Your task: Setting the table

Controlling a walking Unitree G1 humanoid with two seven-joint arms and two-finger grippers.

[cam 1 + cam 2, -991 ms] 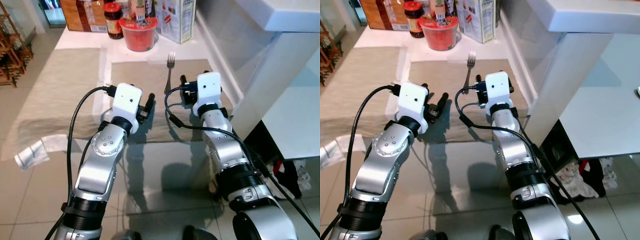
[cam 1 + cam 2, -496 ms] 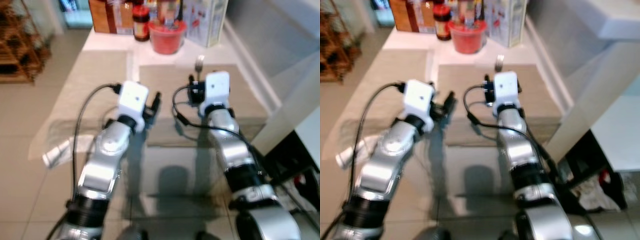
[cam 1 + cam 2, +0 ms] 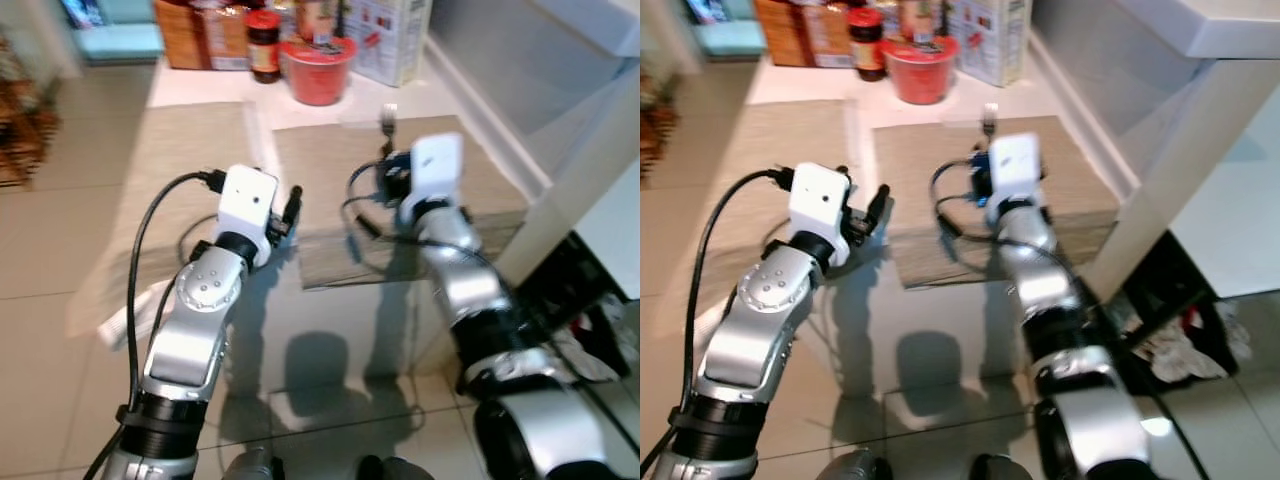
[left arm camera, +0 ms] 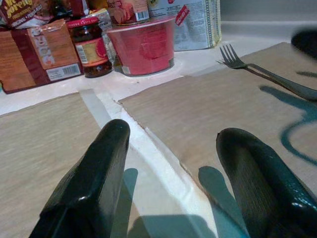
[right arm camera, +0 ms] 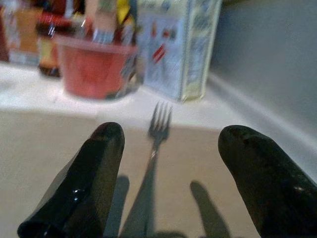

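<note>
Two placemats lie side by side on the table (image 3: 200,85), the left placemat (image 3: 165,190) beside the right placemat (image 3: 400,190). A fork (image 5: 154,136) lies on the right placemat near its far edge. Behind the placemats stand a tub (image 3: 318,70), a jar (image 3: 263,45) to its left, and a carton (image 3: 392,40) to its right.

We see a silver fork (image 5: 157,130) lying flat on a tan placemat (image 4: 218,104), its tines pointing toward the red tub (image 4: 142,45) and carton at the back of the white table (image 3: 200,88). A second tan placemat (image 3: 175,165) lies beside the first, a white strip of table between them.
</note>
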